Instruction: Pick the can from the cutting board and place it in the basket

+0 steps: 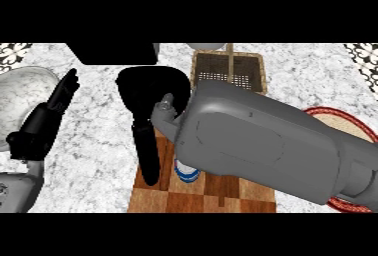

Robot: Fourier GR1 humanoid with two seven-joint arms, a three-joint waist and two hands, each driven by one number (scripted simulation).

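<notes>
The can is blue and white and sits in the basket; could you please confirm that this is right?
Not quite. The head view shows the can, blue and white, sitting on the cutting board, not in the basket.

Blue-white can [187,174] on checkered wooden cutting board [214,197], wicker basket [258,67] beyond.

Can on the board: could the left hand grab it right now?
Probably not. The left hand rests open off at the left, and the right forearm covers most of the can.
</notes>
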